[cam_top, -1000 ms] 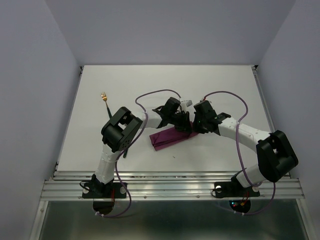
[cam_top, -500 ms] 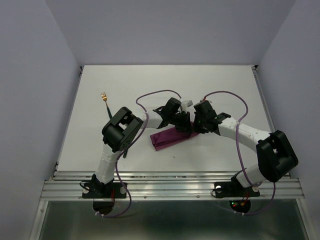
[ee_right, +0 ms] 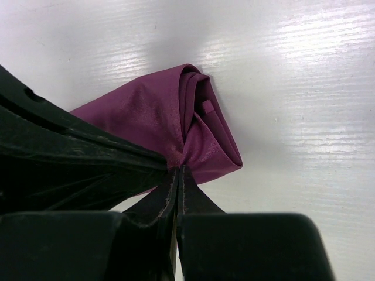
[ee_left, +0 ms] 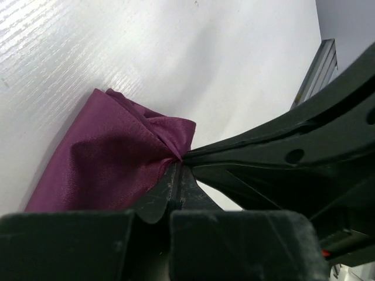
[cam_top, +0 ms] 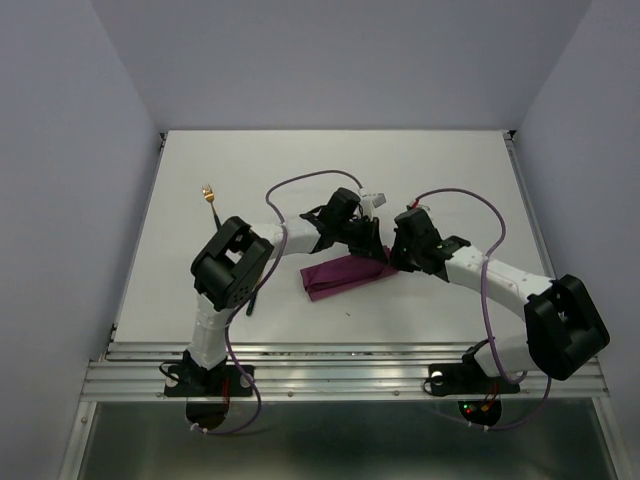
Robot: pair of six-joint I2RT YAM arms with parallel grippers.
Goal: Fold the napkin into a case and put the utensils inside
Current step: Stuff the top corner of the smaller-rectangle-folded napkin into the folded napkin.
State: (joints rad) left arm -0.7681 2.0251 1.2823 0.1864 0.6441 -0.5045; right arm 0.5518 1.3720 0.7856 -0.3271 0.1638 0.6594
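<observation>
The napkin (cam_top: 335,277) lies mid-table as a narrow plum-purple strip, folded into the case. Both grippers meet at its right end. My left gripper (cam_top: 372,252) is shut on a pinch of the cloth, which shows in the left wrist view (ee_left: 179,161). My right gripper (cam_top: 393,262) is shut on the same bunched end, which shows in the right wrist view (ee_right: 179,168). The cloth (ee_right: 146,111) is rolled and layered there. The fork (cam_top: 208,192), gold head and black handle, lies at the far left. The knife is not clearly in view.
A dark slim tip (cam_top: 250,305) pokes out beside the left arm's elbow; I cannot tell what it is. Purple cables loop above both arms. A metal rail (cam_top: 340,360) runs along the table's near edge. Grey walls enclose the sides and back.
Both arms have shifted slightly: the left elbow to the left, the right arm to the right and nearer. Both grippers stay shut on the strip's right end, and the strip has barely moved.
</observation>
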